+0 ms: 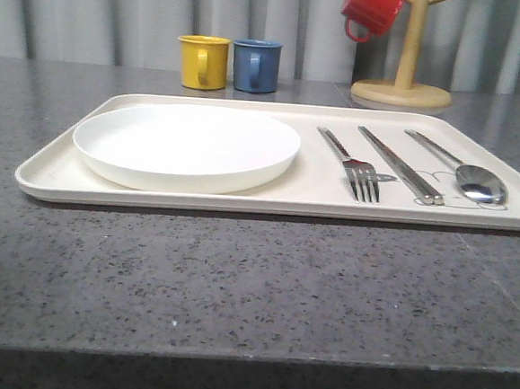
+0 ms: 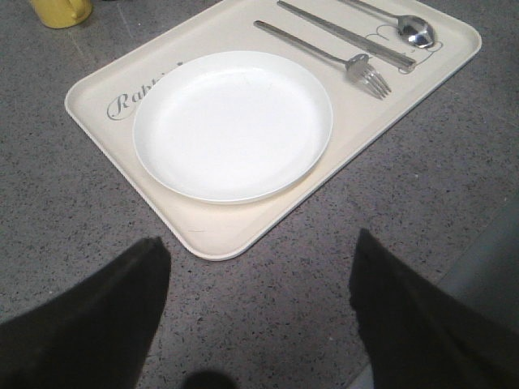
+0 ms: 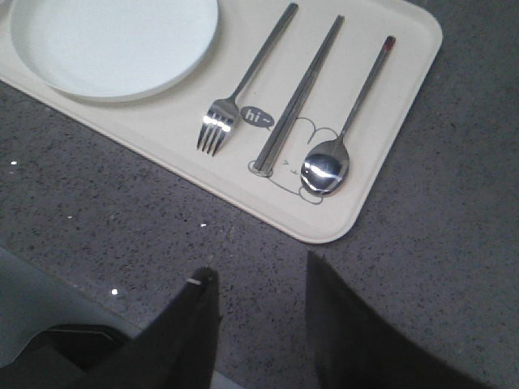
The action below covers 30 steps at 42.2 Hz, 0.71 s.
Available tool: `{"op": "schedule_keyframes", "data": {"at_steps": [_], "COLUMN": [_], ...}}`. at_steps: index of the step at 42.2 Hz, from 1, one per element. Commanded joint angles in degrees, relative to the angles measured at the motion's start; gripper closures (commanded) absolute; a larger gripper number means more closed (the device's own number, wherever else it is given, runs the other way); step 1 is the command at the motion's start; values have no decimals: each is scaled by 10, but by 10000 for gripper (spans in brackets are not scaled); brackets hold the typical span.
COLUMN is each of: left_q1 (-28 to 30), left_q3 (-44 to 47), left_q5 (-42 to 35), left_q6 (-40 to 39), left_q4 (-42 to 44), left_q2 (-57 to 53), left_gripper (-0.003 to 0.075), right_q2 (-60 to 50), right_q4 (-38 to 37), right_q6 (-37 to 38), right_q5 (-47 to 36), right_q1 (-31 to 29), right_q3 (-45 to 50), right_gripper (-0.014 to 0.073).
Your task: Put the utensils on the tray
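Note:
The cream tray [image 1: 54, 176] [image 2: 219, 237] [image 3: 340, 223] lies across the grey table. On its right half rest three silver utensils side by side: a fork [image 1: 359, 171] [image 2: 366, 70] [image 3: 219, 130], a pair of chopsticks [image 1: 406, 170] [image 2: 349, 36] [image 3: 296, 101] and a spoon [image 1: 479, 183] [image 2: 413, 31] [image 3: 326, 168]. My left gripper [image 2: 259, 247] hangs open above bare table just off the tray's near left corner. My right gripper [image 3: 259, 271] is open too, over the table near the tray's right corner, with nothing between its fingers.
A round white plate [image 1: 187, 146] [image 2: 233, 123] [image 3: 113, 40] fills the tray's left half. Behind the tray stand a yellow mug [image 1: 203, 61] [image 2: 61, 10], a blue mug [image 1: 256, 65] and a wooden mug stand [image 1: 402, 88] with a red mug [image 1: 372, 11] hung on it.

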Motion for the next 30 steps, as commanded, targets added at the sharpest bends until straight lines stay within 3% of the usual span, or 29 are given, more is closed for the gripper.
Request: {"op": "schedule_keyframes", "data": {"at_steps": [1, 12, 25, 30], "left_q1": [-3, -3, -3, -3], "left_q3": [-16, -16, -16, -16], "left_q5": [-42, -57, -70, -70], "left_q6": [-5, -5, -5, -5], "left_q4": [0, 0, -9, -11], "left_q2": [0, 0, 2, 6], "left_gripper": [249, 249, 251, 338], "right_q2": [-57, -141, -145, -145], "right_q4": [3, 34, 44, 45], "right_q6": [-7, -7, -7, -5], "right_q5": [-1, 33, 30, 27], "right_q1": [-1, -1, -1, -1], "right_q3": [-12, -11, -1, 10], "right_gripper": [295, 295, 295, 339]}}
